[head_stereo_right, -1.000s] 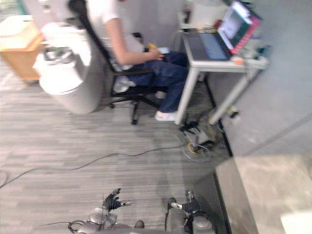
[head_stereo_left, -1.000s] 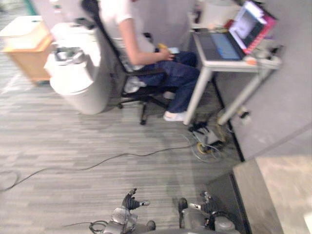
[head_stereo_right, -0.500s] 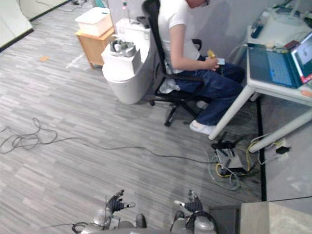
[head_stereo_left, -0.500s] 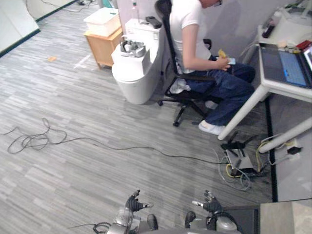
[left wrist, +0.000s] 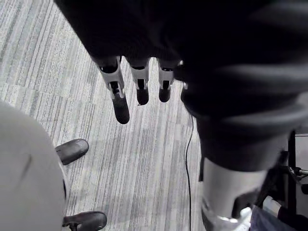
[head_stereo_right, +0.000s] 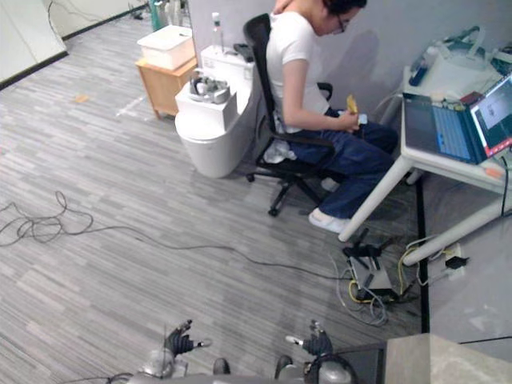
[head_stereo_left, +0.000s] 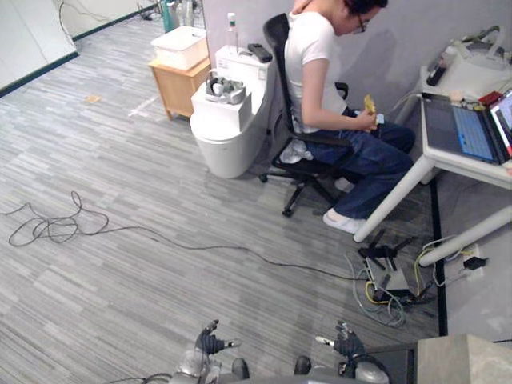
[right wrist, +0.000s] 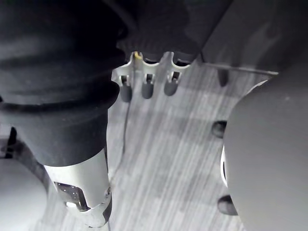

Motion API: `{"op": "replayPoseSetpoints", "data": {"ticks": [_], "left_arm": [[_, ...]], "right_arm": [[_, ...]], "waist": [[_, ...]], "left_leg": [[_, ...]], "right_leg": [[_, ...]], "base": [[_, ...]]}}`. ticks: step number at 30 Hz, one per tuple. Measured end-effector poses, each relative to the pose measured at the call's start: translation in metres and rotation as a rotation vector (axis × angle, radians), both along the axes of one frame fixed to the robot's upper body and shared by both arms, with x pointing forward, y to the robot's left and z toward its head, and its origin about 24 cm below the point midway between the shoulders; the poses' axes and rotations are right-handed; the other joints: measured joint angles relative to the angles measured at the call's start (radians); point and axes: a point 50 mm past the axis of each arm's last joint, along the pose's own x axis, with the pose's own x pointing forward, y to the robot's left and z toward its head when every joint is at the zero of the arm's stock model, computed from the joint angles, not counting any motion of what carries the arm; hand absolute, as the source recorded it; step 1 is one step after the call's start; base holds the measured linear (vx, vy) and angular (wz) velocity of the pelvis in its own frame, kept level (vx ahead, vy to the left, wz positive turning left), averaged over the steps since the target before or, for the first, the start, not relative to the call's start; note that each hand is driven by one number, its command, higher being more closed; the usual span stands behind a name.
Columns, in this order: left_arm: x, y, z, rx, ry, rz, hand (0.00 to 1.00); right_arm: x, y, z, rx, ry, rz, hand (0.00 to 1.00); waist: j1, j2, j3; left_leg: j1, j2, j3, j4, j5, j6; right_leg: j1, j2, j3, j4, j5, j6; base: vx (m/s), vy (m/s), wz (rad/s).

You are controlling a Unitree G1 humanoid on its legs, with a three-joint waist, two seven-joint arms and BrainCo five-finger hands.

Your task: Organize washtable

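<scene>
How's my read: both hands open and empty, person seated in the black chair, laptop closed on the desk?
Wrong on the laptop: the right eye view shows it open on the desk. The left hand and right hand are open and empty; the person sits in the black chair.

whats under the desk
A tangle of cables and a dark box on the floor by the desk legs; the desktop hides anything further back.
</scene>
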Motion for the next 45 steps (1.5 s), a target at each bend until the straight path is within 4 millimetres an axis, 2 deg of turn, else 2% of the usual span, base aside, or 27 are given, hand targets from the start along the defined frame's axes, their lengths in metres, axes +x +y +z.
{"op": "replayPoseSetpoints", "data": {"ticks": [3, 6, 9, 12, 14, 15, 16, 17, 18, 21, 23, 24, 26, 27, 29, 31, 38, 42, 44, 45], "left_arm": [[0.000, 0.001, 0.000, 0.003, 0.003, -0.001, 0.00], [0.001, 0.002, 0.000, 0.005, -0.001, 0.001, 0.00], [0.003, 0.002, 0.001, 0.005, -0.006, 0.005, 0.00], [0.013, 0.000, 0.006, -0.014, -0.052, 0.029, 0.00], [0.018, 0.000, 0.009, -0.016, -0.074, 0.036, 0.00], [0.021, 0.004, 0.011, -0.012, -0.087, 0.059, 0.00], [0.024, 0.006, 0.012, -0.011, -0.097, 0.070, 0.00], [0.024, 0.005, 0.012, -0.015, -0.097, 0.088, 0.00], [0.019, 0.002, 0.010, -0.024, -0.087, 0.090, 0.00], [0.016, -0.007, 0.008, -0.048, -0.076, 0.085, 0.00], [0.021, -0.018, 0.010, -0.079, -0.085, 0.044, 0.00], [0.024, -0.020, 0.010, -0.080, -0.089, 0.029, 0.00], [0.023, -0.016, 0.010, -0.066, -0.087, 0.022, 0.00], [0.020, -0.014, 0.010, -0.063, -0.083, 0.025, 0.00], [0.016, -0.010, 0.009, -0.049, -0.075, 0.026, 0.00], [0.012, -0.003, 0.007, -0.033, -0.064, 0.034, 0.00], [0.000, 0.011, 0.004, -0.012, -0.039, 0.100, 0.00], [-0.003, 0.014, 0.003, -0.008, -0.029, 0.120, 0.00], [-0.003, 0.014, 0.003, -0.006, -0.030, 0.120, 0.00], [-0.003, 0.014, 0.003, -0.006, -0.031, 0.122, 0.00]], "right_arm": [[0.000, 0.000, 0.000, 0.006, 0.004, 0.015, 0.00], [0.002, 0.000, -0.001, -0.003, 0.009, 0.053, 0.00], [0.004, -0.001, 0.000, -0.007, 0.006, 0.058, 0.00], [0.020, -0.001, 0.005, -0.019, -0.032, 0.086, 0.00], [0.033, -0.001, 0.010, -0.030, -0.065, 0.102, 0.00], [0.039, -0.002, 0.013, -0.037, -0.088, 0.104, 0.00], [0.041, -0.003, 0.015, -0.037, -0.102, 0.095, 0.00], [0.041, -0.006, 0.016, -0.044, -0.114, 0.083, 0.00], [0.035, -0.011, 0.015, -0.063, -0.104, 0.073, 0.00], [0.034, -0.015, 0.015, -0.069, -0.103, 0.059, 0.00], [0.030, -0.016, 0.014, -0.067, -0.095, 0.047, 0.00], [0.031, -0.019, 0.015, -0.068, -0.100, 0.030, 0.00], [0.030, -0.012, 0.014, -0.058, -0.096, 0.051, 0.00], [0.031, -0.010, 0.014, -0.057, -0.098, 0.062, 0.00], [0.035, -0.008, 0.016, -0.059, -0.112, 0.082, 0.00], [0.037, -0.008, 0.016, -0.064, -0.114, 0.093, 0.00], [0.034, -0.002, 0.014, -0.072, -0.094, 0.149, 0.00], [0.031, 0.000, 0.012, -0.073, -0.077, 0.168, 0.00], [0.035, -0.001, 0.014, -0.073, -0.095, 0.167, 0.00], [0.034, -0.002, 0.015, -0.071, -0.101, 0.154, 0.00]], "waist": [[0.000, 0.000, 0.000], [0.001, -0.003, -0.002], [0.001, 0.000, 0.003], [0.001, -0.002, 0.025], [0.001, -0.002, 0.036], [0.000, -0.007, 0.048], [0.000, -0.010, 0.060], [-0.007, -0.023, 0.067], [-0.014, -0.008, 0.061], [-0.048, 0.016, 0.061], [-0.064, 0.028, 0.071], [-0.064, 0.028, 0.080], [-0.054, 0.019, 0.087], [-0.054, 0.020, 0.087], [-0.055, 0.023, 0.083], [-0.057, 0.031, 0.085], [-0.048, 0.026, 0.082], [-0.048, 0.015, 0.075], [-0.056, 0.015, 0.076], [-0.059, 0.020, 0.080]], "left_leg": [[-0.005, -0.003, -0.021, 0.000, 0.001, 0.001], [-0.041, -0.017, -0.066, 0.000, 0.015, 0.010], [-0.085, -0.015, -0.137, 0.001, 0.042, 0.000], [-0.179, -0.018, -0.210, 0.029, 0.089, -0.031], [-0.236, -0.022, -0.231, 0.044, 0.132, -0.069], [-0.249, -0.016, -0.204, 0.031, 0.164, -0.087], [-0.260, -0.011, -0.146, 0.109, 0.107, -0.065], [-0.269, 0.014, -0.024, 0.302, -0.027, -0.023], [-0.226, 0.052, 0.046, 0.400, -0.112, -0.048], [-0.157, 0.103, 0.108, 0.416, -0.176, -0.096], [-0.091, 0.128, 0.180, 0.320, -0.199, -0.125], [-0.080, 0.123, 0.205, 0.295, -0.204, -0.114], [-0.073, 0.098, 0.229, 0.265, -0.194, -0.102], [-0.073, 0.095, 0.227, 0.261, -0.193, -0.099], [-0.080, 0.071, 0.220, 0.215, -0.172, -0.066], [-0.076, 0.053, 0.216, 0.169, -0.150, -0.057], [0.019, 0.051, 0.197, 0.062, -0.089, -0.061], [0.035, 0.051, 0.173, 0.055, -0.085, -0.058], [0.020, 0.053, 0.096, 0.085, -0.103, -0.040], [0.011, 0.060, 0.026, 0.116, -0.112, -0.027]], "right_leg": [[-0.012, -0.004, -0.004, 0.030, -0.017, 0.001], [-0.067, -0.009, 0.046, 0.104, -0.066, -0.005], [-0.082, -0.007, 0.013, 0.113, -0.081, -0.021], [-0.167, -0.016, 0.004, 0.197, -0.113, -0.053], [-0.212, -0.024, 0.002, 0.241, -0.127, -0.061], [-0.217, -0.060, -0.043, 0.224, -0.122, -0.069], [-0.217, -0.070, -0.056, 0.226, -0.121, -0.071], [-0.211, -0.089, -0.078, 0.231, -0.118, -0.075], [-0.212, -0.094, -0.099, 0.231, -0.110, -0.077], [-0.240, -0.098, -0.133, 0.243, -0.092, -0.081], [-0.284, -0.126, -0.170, 0.304, -0.087, -0.075], [-0.284, -0.130, -0.175, 0.307, -0.082, -0.067], [-0.275, -0.144, -0.173, 0.274, -0.039, -0.050], [-0.272, -0.146, -0.170, 0.262, -0.026, -0.047], [-0.269, -0.146, -0.167, 0.216, 0.021, -0.043], [-0.275, -0.148, -0.167, 0.195, 0.044, -0.044], [-0.211, -0.128, -0.149, 0.192, 0.049, -0.044], [-0.193, -0.132, -0.141, 0.206, 0.049, -0.044], [-0.234, -0.133, 0.011, 0.334, 0.049, -0.044], [-0.273, -0.111, 0.160, 0.437, 0.049, -0.050]], "base": [[0.03, -0.010, 0.12], [0.04, -0.023, 0.36], [0.02, -0.065, 0.77], [-0.02, -0.086, 1.05], [-0.13, -0.077, 0.95], [-0.13, -0.047, 0.83], [-0.11, -0.077, 0.95], [-0.17, -0.125, 0.67], [-0.14, -0.103, 0.62], [-0.12, 0.065, 0.43], [-0.16, 0.160, 0.54], [-0.15, 0.162, 0.48], [-0.16, 0.116, 0.18], [-0.17, 0.107, -0.05], [-0.16, 0.113, -0.02], [-0.12, 0.062, 0.05], [-0.02, -0.003, 0.07], [-0.01, 0.000, 0.16], [0.01, 0.038, 1.01], [0.01, 0.013, 1.34]]}}
